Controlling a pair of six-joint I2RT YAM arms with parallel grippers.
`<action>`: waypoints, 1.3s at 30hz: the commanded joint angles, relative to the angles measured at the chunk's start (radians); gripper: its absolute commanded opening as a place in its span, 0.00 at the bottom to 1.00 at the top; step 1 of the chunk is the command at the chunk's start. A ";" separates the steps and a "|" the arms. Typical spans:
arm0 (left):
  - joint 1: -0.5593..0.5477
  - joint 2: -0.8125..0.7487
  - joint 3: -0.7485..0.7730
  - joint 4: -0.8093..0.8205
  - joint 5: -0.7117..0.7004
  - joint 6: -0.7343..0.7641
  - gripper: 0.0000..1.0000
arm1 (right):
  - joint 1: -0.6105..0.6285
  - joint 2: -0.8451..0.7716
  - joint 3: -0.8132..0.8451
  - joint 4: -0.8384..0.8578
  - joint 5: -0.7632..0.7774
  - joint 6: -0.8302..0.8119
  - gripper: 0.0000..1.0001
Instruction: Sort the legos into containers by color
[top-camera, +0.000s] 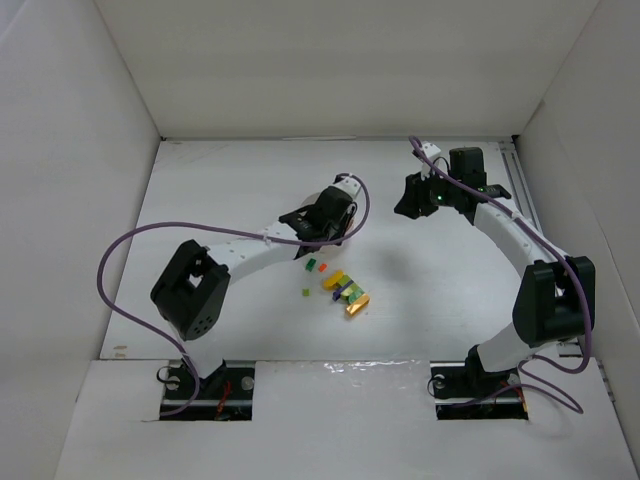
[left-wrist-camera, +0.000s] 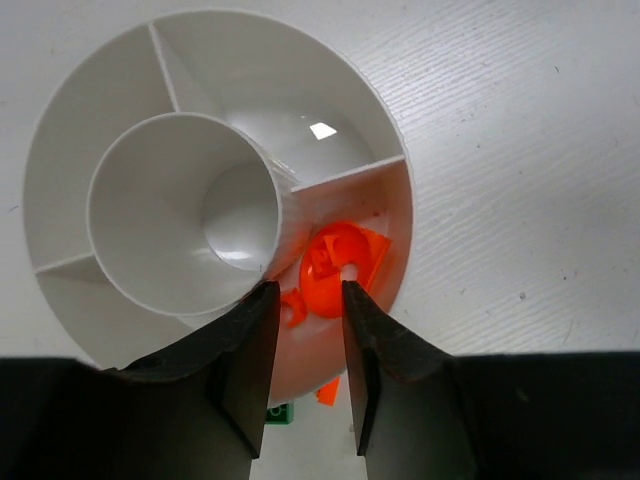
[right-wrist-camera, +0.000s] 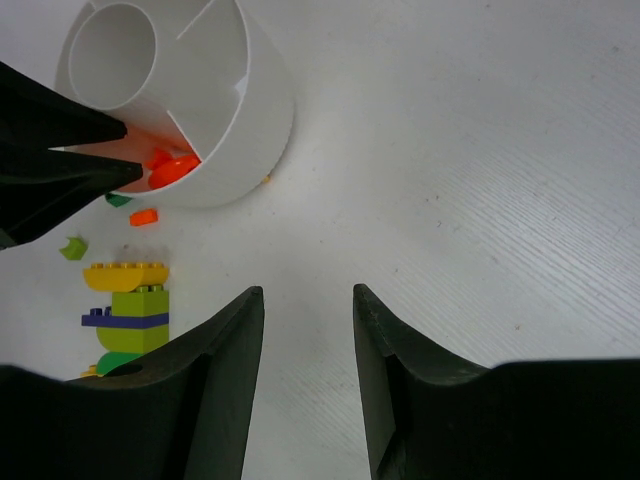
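Overhead, left gripper (top-camera: 325, 225): it hangs directly above the dish and hides it from this camera, and I cannot read the fingers here.
Overhead, right gripper (top-camera: 410, 196): it is well apart from the dish, off to the right. I judge it is held back so the arms do not crowd each other.
Overhead, multicolour clump (top-camera: 346, 292): it lies unsorted on the table near the dish, on the side toward the arm bases. A green brick (top-camera: 312, 265) lies between it and the dish.
Left wrist, dish (left-wrist-camera: 60, 150): it is round and white, with a central well (left-wrist-camera: 190, 210) ringed by compartments.
Left wrist, orange pieces (left-wrist-camera: 335, 265): they lie in one wedge (left-wrist-camera: 385, 215) against the well's wall — evidently the orange bin.
Left wrist, left gripper: the fingers are apart with nothing between them, poised over that wedge's near rim, where a dropped brick would land inside.
Left wrist, orange bit (left-wrist-camera: 328, 392): it lies on the table just outside the dish beside the green brick, likely the next pick.
Right wrist, right gripper: the fingers are spread and empty over bare table away from the dish — waiting, I judge.
Right wrist, clump: it stands near the dish, outside it.
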 joint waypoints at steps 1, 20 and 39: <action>0.026 -0.003 0.017 -0.010 -0.042 0.010 0.31 | 0.008 -0.002 0.038 0.005 -0.014 -0.001 0.47; 0.028 -0.264 -0.090 0.096 0.019 0.038 0.31 | 0.026 0.007 0.038 0.005 -0.023 -0.001 0.47; -0.080 -0.577 -0.541 0.124 0.280 0.156 0.31 | 0.035 0.016 0.058 -0.004 -0.014 -0.011 0.47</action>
